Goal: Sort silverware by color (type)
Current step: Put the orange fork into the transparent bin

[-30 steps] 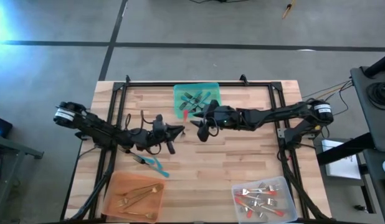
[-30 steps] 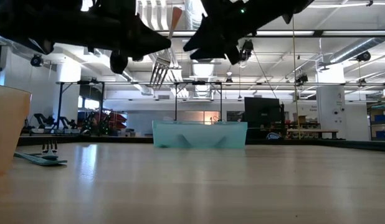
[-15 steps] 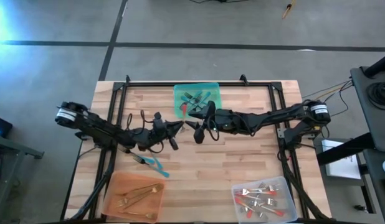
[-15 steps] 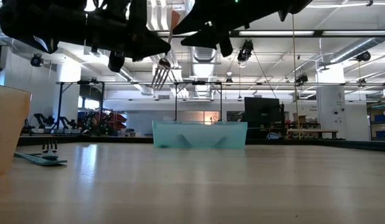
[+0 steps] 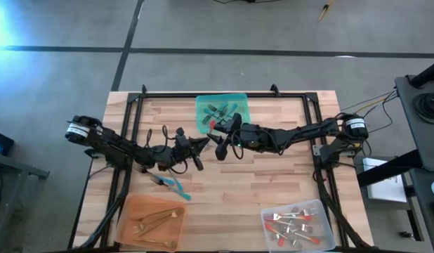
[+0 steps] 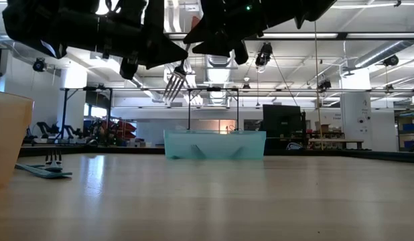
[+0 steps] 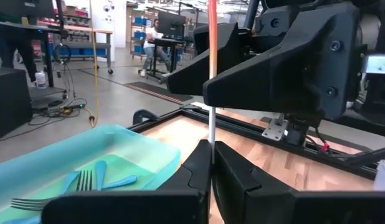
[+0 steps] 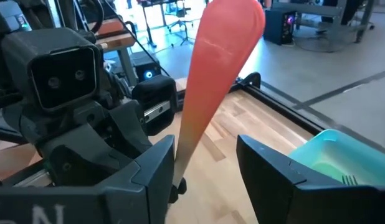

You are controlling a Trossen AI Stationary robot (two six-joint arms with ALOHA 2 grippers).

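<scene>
A fork with a red-coral handle (image 8: 218, 68) stands upright in mid-air over the table's middle, handle up and tines (image 6: 174, 82) down. My left gripper (image 7: 211, 149) reaches in from the table's left and is shut on it. My right gripper (image 8: 205, 162) comes from the right and is open, with one finger on either side of the red handle; I cannot tell whether they touch it. The high view shows both grippers meeting just in front of the teal tray (image 5: 222, 112). My left gripper pinches the fork's slim shaft (image 7: 211, 127), below the red part of the handle, between its two fingers. The fingers come in about level from the table's left and lie across the fork. The fork is lifted clear and upright, its tines hanging below the fingers.
The teal tray at the far middle holds teal-handled forks. An orange tray (image 5: 150, 221) at the near left holds gold utensils. A clear tray (image 5: 298, 223) at the near right holds red-handled ones. Teal-handled utensils (image 5: 171, 185) lie on the wood above the orange tray.
My right gripper has moved toward the table's left, up to the held fork, and its open fingers now stand around the red handle. My left gripper has kept the fork upright and stayed nearly in place.
</scene>
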